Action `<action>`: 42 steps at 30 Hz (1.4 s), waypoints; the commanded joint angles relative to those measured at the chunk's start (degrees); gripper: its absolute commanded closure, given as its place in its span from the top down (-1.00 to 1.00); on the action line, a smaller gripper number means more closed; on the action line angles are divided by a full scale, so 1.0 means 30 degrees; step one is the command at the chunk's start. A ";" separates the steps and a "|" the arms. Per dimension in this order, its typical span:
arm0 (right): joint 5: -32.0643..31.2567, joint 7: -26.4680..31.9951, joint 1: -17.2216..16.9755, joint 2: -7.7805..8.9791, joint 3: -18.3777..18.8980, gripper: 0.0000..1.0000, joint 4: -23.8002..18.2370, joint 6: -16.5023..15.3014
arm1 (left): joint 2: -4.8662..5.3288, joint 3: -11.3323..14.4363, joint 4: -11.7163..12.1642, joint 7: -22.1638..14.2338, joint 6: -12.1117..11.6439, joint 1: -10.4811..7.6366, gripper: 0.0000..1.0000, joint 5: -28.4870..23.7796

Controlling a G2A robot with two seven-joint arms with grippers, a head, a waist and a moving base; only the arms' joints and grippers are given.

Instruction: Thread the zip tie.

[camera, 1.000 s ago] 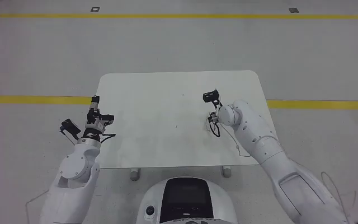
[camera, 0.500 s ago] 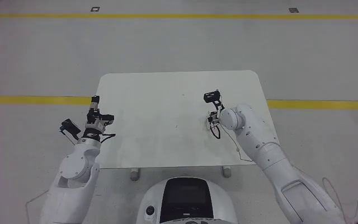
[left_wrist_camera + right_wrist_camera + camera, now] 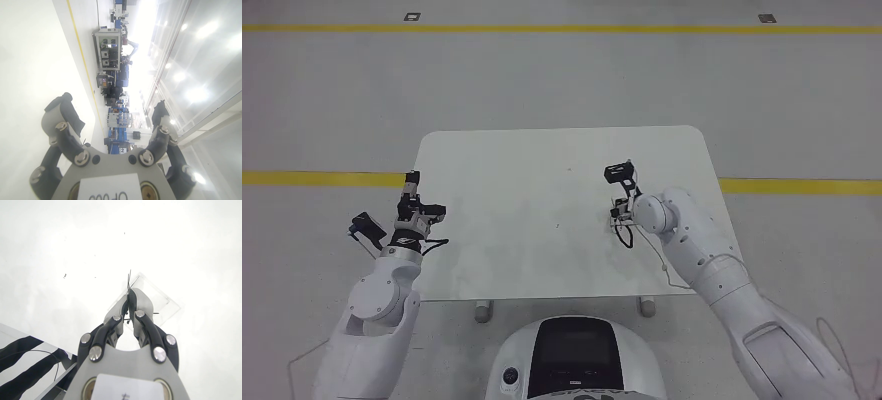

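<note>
A thin black zip tie (image 3: 129,280) sticks out past the tips of my right gripper (image 3: 129,292), whose fingers are shut on it. In the top view my right gripper (image 3: 619,212) sits over the right half of the white table (image 3: 532,200). Below it lies a clear plastic tray (image 3: 160,302), and a short black piece shows on that tray between the fingers. My left gripper (image 3: 113,106) stands open with nothing in it, and the top view places it at the table's left edge (image 3: 412,195), pointing away from the robot.
The white table has bare surface across its middle and far side. A few tiny dark specks (image 3: 64,276) lie on it ahead of my right gripper. Yellow floor lines (image 3: 562,28) run beyond and beside the table.
My right arm shifted slightly over the right half of the table, its gripper staying above the tray. The left arm has not moved.
</note>
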 commanded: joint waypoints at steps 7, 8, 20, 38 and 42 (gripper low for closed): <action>0.0112 0.0032 0.0708 -0.0295 -0.0489 -0.56 0.1220 -0.0047 | 0.0000 0.0000 0.0000 0.0000 0.0000 0.0000 1.00 0.0000; 0.0075 0.0070 0.0778 -0.0325 -0.0546 -0.56 0.1366 -0.0005 | 0.0000 0.0000 0.0000 0.0000 0.0000 0.0000 1.00 0.0000; 0.0063 0.1166 0.1456 -0.0609 -0.1024 -0.64 0.2483 -0.0399 | 0.0000 0.0000 0.0000 0.0000 0.0000 0.0000 1.00 0.0000; 0.0985 0.0575 0.1652 -0.0966 -0.1139 -0.74 0.3522 -0.0265 | 0.0000 0.0000 0.0000 0.0000 0.0000 0.0000 1.00 0.0000; 0.1052 0.0297 0.1734 -0.1074 -0.1222 -0.62 0.3834 -0.0067 | 0.0000 0.0000 0.0000 0.0000 0.0000 0.0000 1.00 0.0000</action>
